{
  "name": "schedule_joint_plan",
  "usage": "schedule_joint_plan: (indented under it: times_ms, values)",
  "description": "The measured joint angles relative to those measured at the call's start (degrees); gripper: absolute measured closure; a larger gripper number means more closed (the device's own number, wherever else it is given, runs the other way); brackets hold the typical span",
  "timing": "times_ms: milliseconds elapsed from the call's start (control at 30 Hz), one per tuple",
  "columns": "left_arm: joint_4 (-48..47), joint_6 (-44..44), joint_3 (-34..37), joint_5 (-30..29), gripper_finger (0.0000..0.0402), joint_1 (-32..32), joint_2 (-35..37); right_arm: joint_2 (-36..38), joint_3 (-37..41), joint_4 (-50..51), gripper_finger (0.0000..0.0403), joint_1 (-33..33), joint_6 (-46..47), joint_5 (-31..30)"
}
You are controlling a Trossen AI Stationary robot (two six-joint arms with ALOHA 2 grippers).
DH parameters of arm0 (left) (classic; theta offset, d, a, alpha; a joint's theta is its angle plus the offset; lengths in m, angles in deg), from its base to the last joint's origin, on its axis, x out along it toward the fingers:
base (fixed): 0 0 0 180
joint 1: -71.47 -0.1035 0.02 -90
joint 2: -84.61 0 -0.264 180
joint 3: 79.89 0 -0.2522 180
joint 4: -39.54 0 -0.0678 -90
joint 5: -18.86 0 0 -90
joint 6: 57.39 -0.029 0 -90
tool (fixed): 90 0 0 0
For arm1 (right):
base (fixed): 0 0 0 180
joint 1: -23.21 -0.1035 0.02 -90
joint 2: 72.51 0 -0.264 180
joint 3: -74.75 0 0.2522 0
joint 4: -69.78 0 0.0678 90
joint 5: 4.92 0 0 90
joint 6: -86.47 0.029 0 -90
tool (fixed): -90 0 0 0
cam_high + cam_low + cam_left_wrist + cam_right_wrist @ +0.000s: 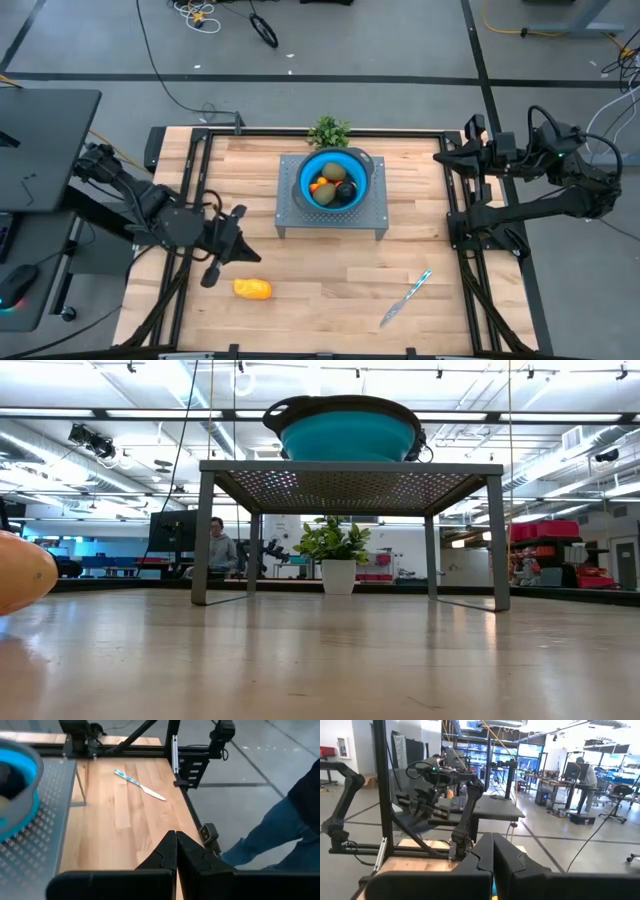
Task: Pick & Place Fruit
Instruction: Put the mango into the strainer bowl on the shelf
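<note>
With the left gripper (228, 243) pinched empty and the right gripper (492, 851) likewise, the left should open wide, descend squarely over the yellow-orange fruit (252, 289), probably a mango, then carry it to the blue bowl (308, 171).

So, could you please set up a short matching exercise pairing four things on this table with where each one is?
Things:
1. blue bowl
2. yellow-orange fruit
3. knife
4. plant sprig

Places:
A. at the table's far edge, behind the rack
B. flat on the wood, towards the right arm's side
C. on top of the metal rack
D. on the wood near the left gripper

Pairs: 1-C, 2-D, 3-B, 4-A
</note>
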Motion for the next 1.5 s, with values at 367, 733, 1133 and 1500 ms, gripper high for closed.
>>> schedule_joint_plan:
  times_ms: [367,733,1133,1500]
  values:
    - [1.19,6.71,9.47,1.76,0.0401,0.29,4.49,-0.01,0.00,1.99,0.0403,-0.01,-0.18,-0.01]
    - [11.11,10.32,15.08,2.91,0.0400,2.28,4.86,-0.01,0.00,1.90,0.0403,-0.01,-0.03,-0.02]
    - [17.99,15.30,17.70,5.62,0.0400,4.51,-3.32,-0.17,0.00,2.14,0.0403,0.00,-0.01,-0.09]
    - [21.80,17.04,17.70,8.50,0.0401,5.08,-8.79,-0.17,0.00,2.29,0.0403,0.00,-0.27,-0.09]
